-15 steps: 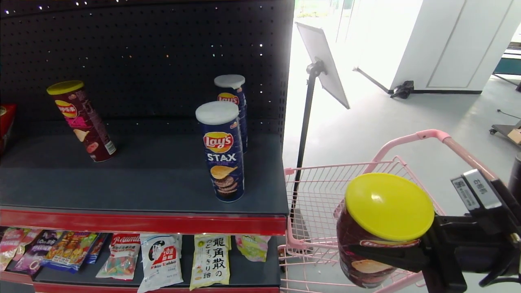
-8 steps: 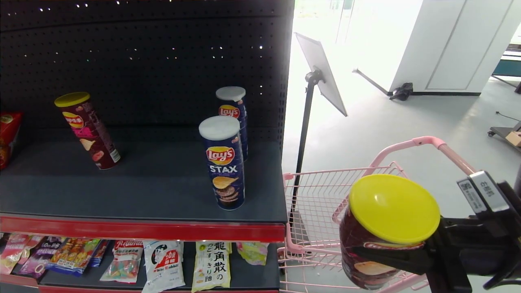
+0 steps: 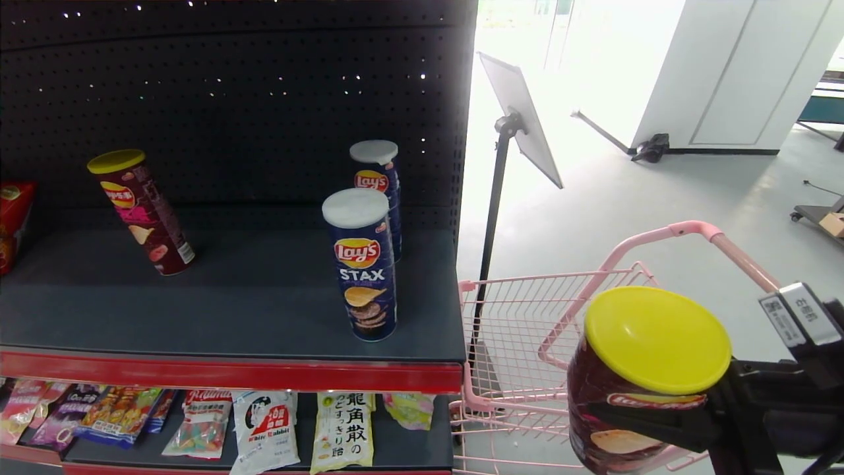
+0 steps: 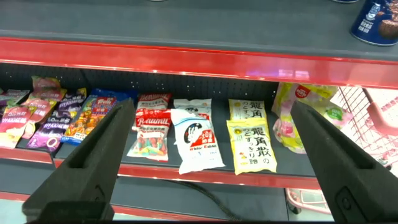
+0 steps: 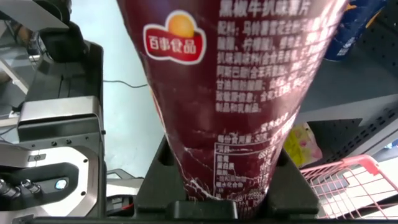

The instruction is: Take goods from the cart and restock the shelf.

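Observation:
My right gripper (image 3: 686, 422) is shut on a dark red chip can with a yellow lid (image 3: 633, 382), held above the near corner of the pink cart (image 3: 527, 330). The same can (image 5: 236, 93) stands between the right gripper's fingers in the right wrist view. On the dark shelf (image 3: 231, 290) a matching red can (image 3: 140, 211) leans at the left, and two blue cans (image 3: 359, 264) (image 3: 377, 185) stand upright at the right. My left gripper (image 4: 211, 168) is open, low in front of the lower shelf with its snack bags (image 4: 196, 140).
A red price rail (image 3: 231, 373) runs along the shelf's front edge. A sign on a black pole (image 3: 508, 132) stands behind the cart. A red package (image 3: 10, 218) sits at the shelf's far left. Open shelf floor lies between the red and blue cans.
The head camera tilted, shifting the whole scene down between the earliest frame and now. My right gripper with the red can has risen and drifted slightly right.

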Controlling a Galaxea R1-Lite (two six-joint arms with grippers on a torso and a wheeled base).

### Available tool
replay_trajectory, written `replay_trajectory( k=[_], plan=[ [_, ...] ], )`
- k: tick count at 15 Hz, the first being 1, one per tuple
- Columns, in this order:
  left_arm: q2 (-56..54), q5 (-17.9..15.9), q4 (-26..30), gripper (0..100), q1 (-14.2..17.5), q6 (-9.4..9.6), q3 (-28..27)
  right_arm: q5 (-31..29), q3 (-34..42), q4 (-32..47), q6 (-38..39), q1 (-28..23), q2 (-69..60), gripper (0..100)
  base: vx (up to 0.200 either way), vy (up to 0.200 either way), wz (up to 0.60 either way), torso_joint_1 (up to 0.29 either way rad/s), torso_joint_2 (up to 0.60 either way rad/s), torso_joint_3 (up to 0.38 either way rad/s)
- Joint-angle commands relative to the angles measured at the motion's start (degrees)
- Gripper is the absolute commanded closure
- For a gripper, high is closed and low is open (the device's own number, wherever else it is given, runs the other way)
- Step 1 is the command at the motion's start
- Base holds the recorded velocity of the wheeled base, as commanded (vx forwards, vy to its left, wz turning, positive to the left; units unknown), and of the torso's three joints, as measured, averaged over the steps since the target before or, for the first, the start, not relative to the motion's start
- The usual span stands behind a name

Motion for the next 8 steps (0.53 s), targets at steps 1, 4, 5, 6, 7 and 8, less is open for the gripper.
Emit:
replay_trajectory(
  k=[1,4,5,6,7,8],
  plan=[
    [0.00,0.04,0.00,0,0.04,-0.04,0.01,0.16,0.09,-0.09,0.65,-0.04,-1.26,100,0.000,0.000,0.00,0.000,0.00,0.000],
    [0.00,0.04,0.00,0,0.04,-0.04,-0.08,0.42,0.35,0.00,1.09,-0.04,-2.84,100,0.000,0.000,0.00,0.000,0.00,0.000],
    [0.00,0.04,0.00,0,0.04,-0.04,0.01,0.42,0.52,0.00,1.00,0.14,-2.93,100,0.000,0.000,0.00,0.000,0.00,0.000],
    [0.00,0.04,0.00,0,0.04,-0.04,0.01,0.34,0.70,0.00,1.00,0.23,-2.93,100,0.000,0.000,0.00,0.000,0.00,0.000],
    [0.00,0.04,0.00,0,0.04,0.05,0.01,0.07,0.61,0.00,1.00,0.14,-2.76,100,0.000,0.000,0.00,0.000,0.00,0.000],
    [0.00,0.04,0.00,0,0.04,0.05,0.01,-0.01,0.44,0.00,1.00,0.05,-2.58,100,0.000,0.000,0.00,0.000,0.00,0.000]
  ],
)
